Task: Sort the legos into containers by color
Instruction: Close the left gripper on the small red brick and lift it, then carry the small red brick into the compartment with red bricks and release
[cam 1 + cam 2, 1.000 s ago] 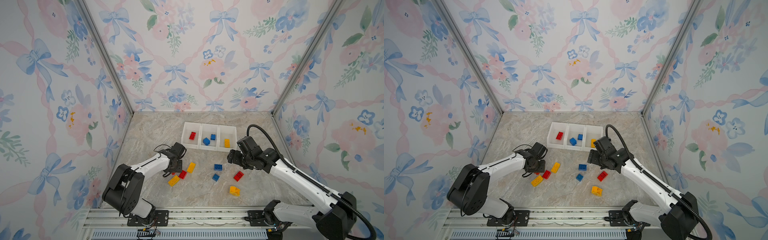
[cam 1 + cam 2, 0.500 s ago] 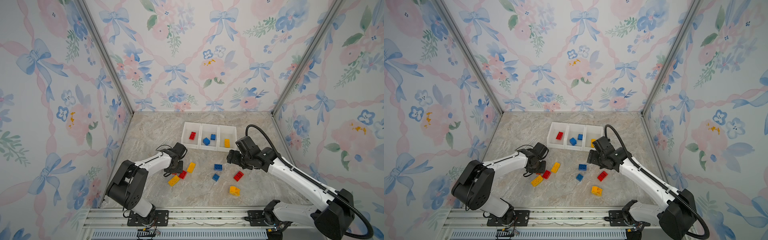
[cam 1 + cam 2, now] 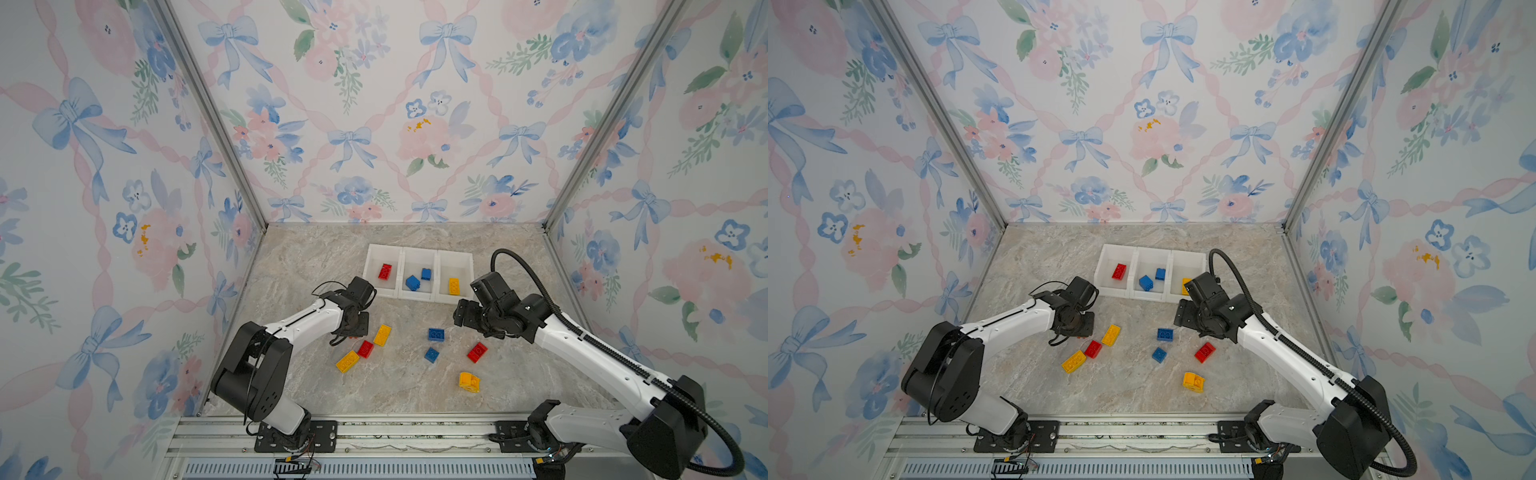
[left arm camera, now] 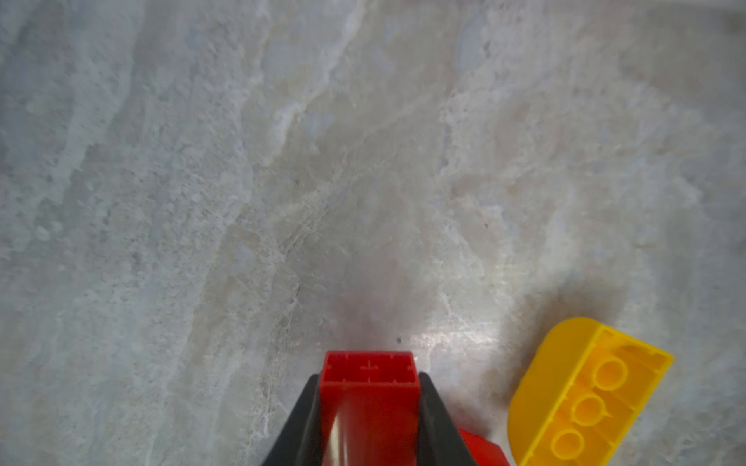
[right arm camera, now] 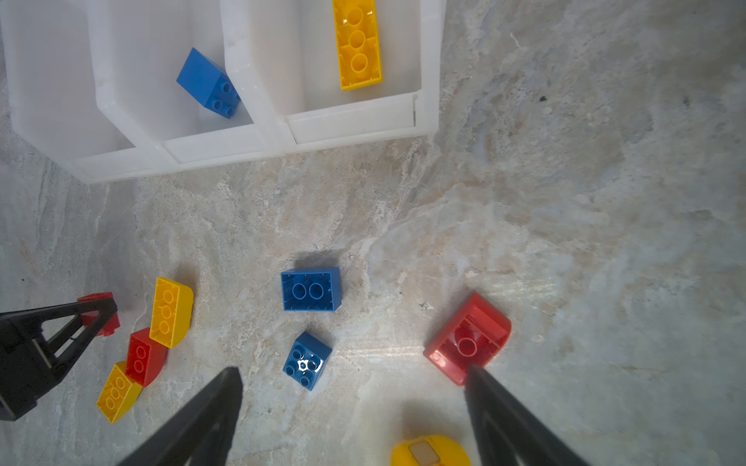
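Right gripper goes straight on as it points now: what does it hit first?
Probably the bare table, beside the small blue brick; the right gripper is open and empty. Depth is unclear, so it might clip that brick.

Bright, even light is falling from overhead in both top views, where the walls (image 3: 374, 124) are bowing toward the edges. Glare is gleaming on the desk (image 5: 403, 350) and the small blue brick (image 5: 306, 361). The red brick (image 4: 369, 403) is blurring close to the left wrist lens and casting a soft shadow.

Right fingers (image 5: 226, 391) spread wide above scattered legos (image 5: 311, 289).
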